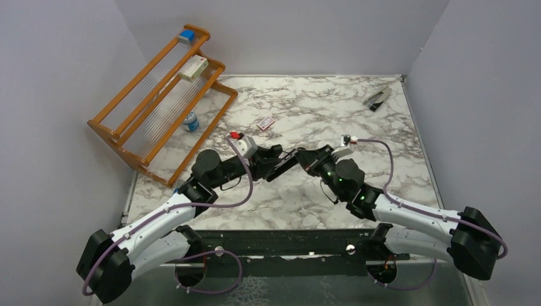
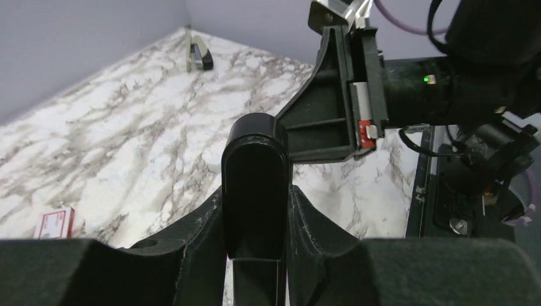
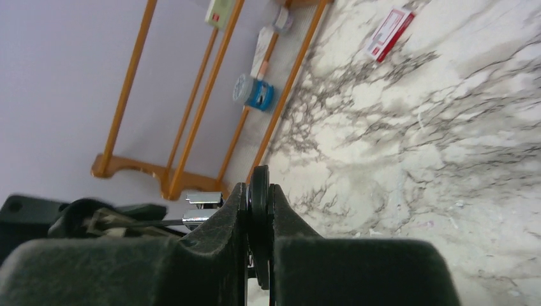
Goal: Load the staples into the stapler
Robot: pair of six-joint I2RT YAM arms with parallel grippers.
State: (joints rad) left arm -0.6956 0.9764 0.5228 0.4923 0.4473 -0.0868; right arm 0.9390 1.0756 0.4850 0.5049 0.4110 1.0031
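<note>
The black stapler (image 1: 285, 164) is held off the marble table (image 1: 332, 204) between both grippers at the centre. My left gripper (image 1: 271, 159) is shut on its rounded black end (image 2: 255, 166), which fills the gap between the fingers (image 2: 191, 236). My right gripper (image 1: 307, 158) is shut on a thin black edge of the stapler (image 3: 259, 191); a shiny silver rail (image 3: 203, 207) shows just left of it. The small red-and-white staple packet (image 1: 265, 123) lies on the table beyond, also seen in the left wrist view (image 2: 56, 223) and the right wrist view (image 3: 390, 33). No loose staple strips show.
A wooden rack (image 1: 159, 95) stands at the back left with a white-and-red box (image 1: 193, 68) and a blue block (image 1: 185, 36) on it, and a blue tin (image 1: 190, 121) at its foot. A light grey stapler-like tool (image 1: 377, 97) lies at the back right.
</note>
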